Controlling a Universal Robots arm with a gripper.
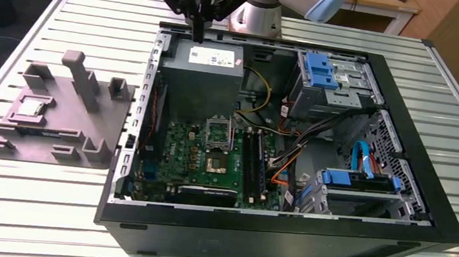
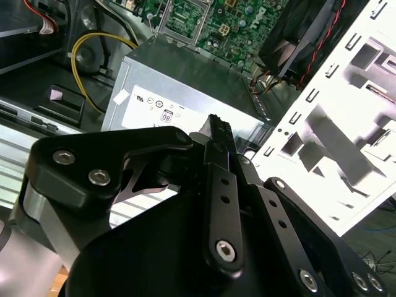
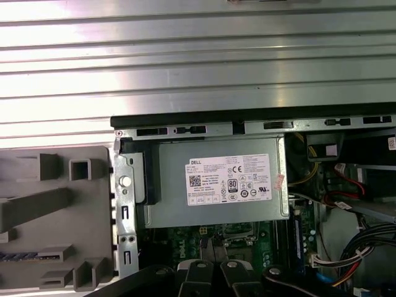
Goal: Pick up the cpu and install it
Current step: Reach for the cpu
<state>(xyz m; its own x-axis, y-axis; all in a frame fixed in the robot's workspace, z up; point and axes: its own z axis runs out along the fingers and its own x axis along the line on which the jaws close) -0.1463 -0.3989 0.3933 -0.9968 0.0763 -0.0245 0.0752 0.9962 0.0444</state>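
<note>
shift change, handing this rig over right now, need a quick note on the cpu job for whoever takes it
The gripper is shut and holds nothing. It hangs above the grey power supply box, by the wall of the open computer case nearest the arm's base.
The cpu lies flat on the grey moulded tray, outside the case on the exterior view's left, well apart from the gripper.
Done: nothing that shows; the cpu is untouched.
Left: the pick-up, and the install on the motherboard.

Grey box with white label inside open computer case, grey tray alongside
</note>
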